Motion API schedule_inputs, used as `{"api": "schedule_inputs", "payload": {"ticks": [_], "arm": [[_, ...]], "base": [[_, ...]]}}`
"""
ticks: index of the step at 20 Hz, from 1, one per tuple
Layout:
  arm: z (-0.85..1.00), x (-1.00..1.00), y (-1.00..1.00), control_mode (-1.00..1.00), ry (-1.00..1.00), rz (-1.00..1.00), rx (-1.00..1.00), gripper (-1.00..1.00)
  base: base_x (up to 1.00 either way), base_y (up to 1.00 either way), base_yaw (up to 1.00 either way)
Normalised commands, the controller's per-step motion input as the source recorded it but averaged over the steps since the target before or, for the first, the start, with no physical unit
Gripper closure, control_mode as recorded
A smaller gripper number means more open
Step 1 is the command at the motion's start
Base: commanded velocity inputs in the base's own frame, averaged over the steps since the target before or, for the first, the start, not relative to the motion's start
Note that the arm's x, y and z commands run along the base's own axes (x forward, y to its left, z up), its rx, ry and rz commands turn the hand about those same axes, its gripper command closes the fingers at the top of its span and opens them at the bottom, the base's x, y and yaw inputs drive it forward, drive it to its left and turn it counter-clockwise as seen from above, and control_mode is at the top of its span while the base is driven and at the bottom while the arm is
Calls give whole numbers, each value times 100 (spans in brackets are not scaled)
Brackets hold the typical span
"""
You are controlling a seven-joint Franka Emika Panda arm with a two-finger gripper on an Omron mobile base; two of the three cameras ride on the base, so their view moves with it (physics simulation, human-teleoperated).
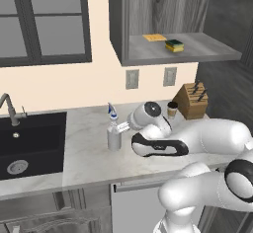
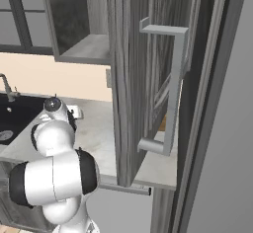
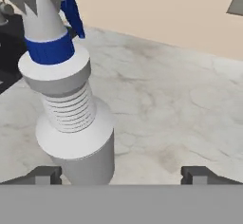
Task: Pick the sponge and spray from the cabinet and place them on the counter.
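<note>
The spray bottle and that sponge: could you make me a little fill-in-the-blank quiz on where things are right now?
1. The spray stands upright on the ____.
2. The sponge lies on the shelf inside the ____.
3. The gripper has its jaws ____, holding nothing.
4. Left of the spray, a black ____ is set into the slab.

Missing words: counter; cabinet; open; sink.

Before my fingers (image 3: 199, 174): spray (image 3: 76, 123) smooth matt plastic with ribbed neck, worktop (image 3: 180, 118) veined marble-look stone, cabinet (image 1: 163, 10) dark grained wood.
</note>
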Motion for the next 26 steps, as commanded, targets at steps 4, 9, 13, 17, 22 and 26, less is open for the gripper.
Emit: {"api": "schedule_inputs", "payload": {"ticks": [4, 9, 13, 17, 22, 26], "arm": [[1, -5, -21, -100, 14, -8, -7, -100], [-9, -14, -34, -100, 6, -4, -2, -100], [-9, -14, -26, -100, 0, -1, 1, -100], [8, -17, -27, -100, -2, 0, 4, -100], [23, -17, -19, -100, 0, -1, 2, -100], [15, -16, -11, -100, -1, 0, 0, -100]], "base": [[0, 0, 0], [0, 0, 0], [0, 0, 0], [0, 0, 0], [0, 0, 0], [0, 0, 0]]}}
